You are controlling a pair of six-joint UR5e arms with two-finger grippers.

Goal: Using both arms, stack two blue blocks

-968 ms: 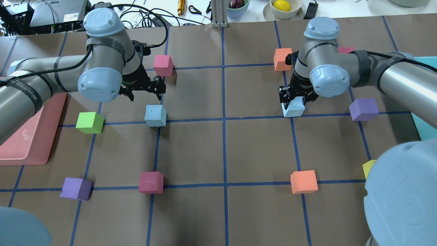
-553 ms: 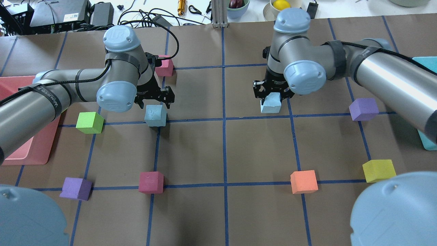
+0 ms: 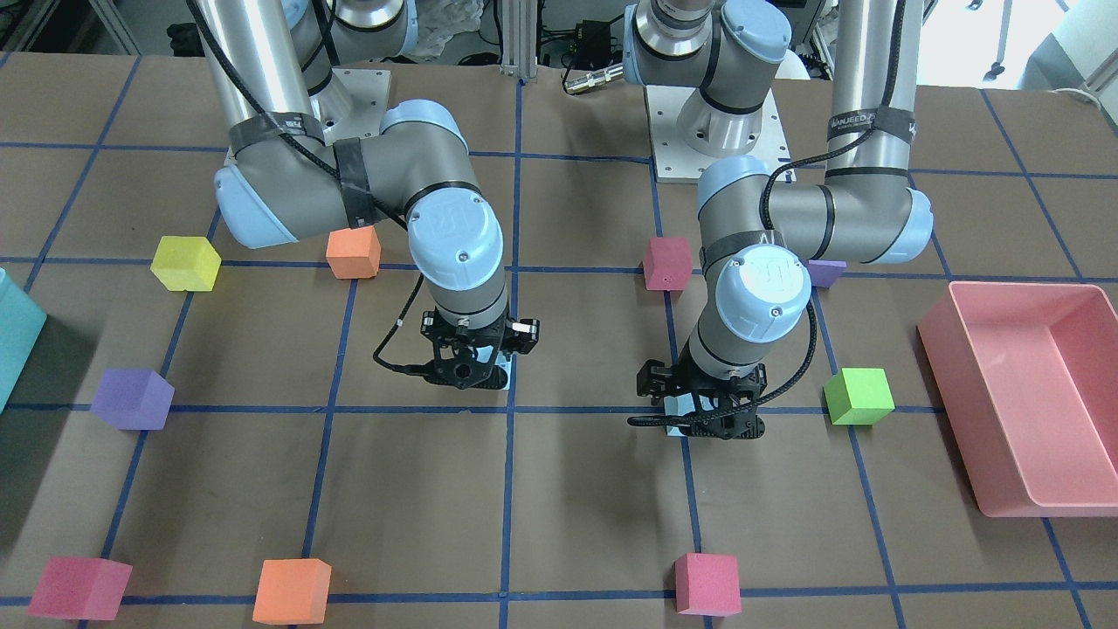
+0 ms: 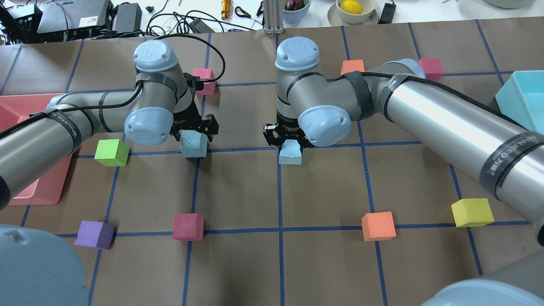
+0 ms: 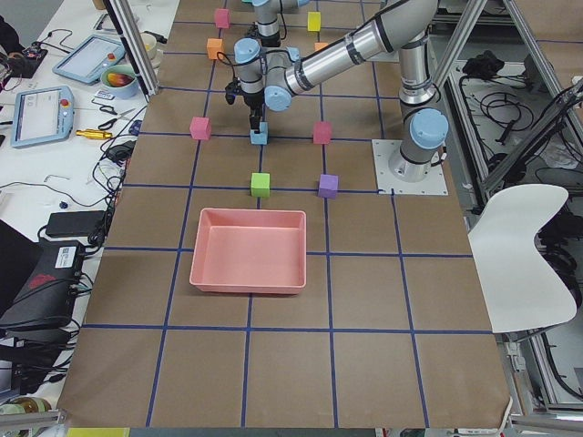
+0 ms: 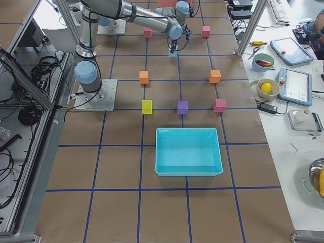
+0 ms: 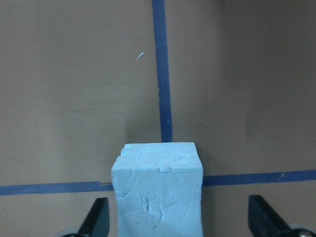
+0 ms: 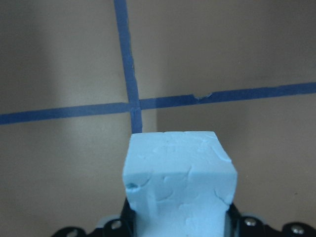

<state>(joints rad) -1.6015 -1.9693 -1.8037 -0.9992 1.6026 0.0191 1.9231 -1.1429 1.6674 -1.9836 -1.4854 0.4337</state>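
From the front, right gripper [image 3: 467,376] all but hid its blue block [image 4: 290,154]; left gripper [image 3: 699,419] left just a sliver of the other block [image 3: 674,409]. Purple cube [image 3: 827,273] sat half behind left arm [image 3: 838,210]. Teal bin [image 4: 525,95] ran off-frame. Side cams: jaws were too small to tell.

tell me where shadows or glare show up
Right wrist view: broad shadow bands cross the paper behind the held blue block. Left wrist view: a faint shadow behind the other blue block. Overhead view: bright sheen along the right arm.

Pink tray [image 3: 1039,393], turquoise bin [image 6: 188,154], green cube [image 4: 111,152], yellow cube [image 4: 472,212], purple cube [image 4: 94,234], orange cube [image 4: 378,226], magenta cube [image 4: 188,227], brown tape-gridded table [image 4: 323,187]
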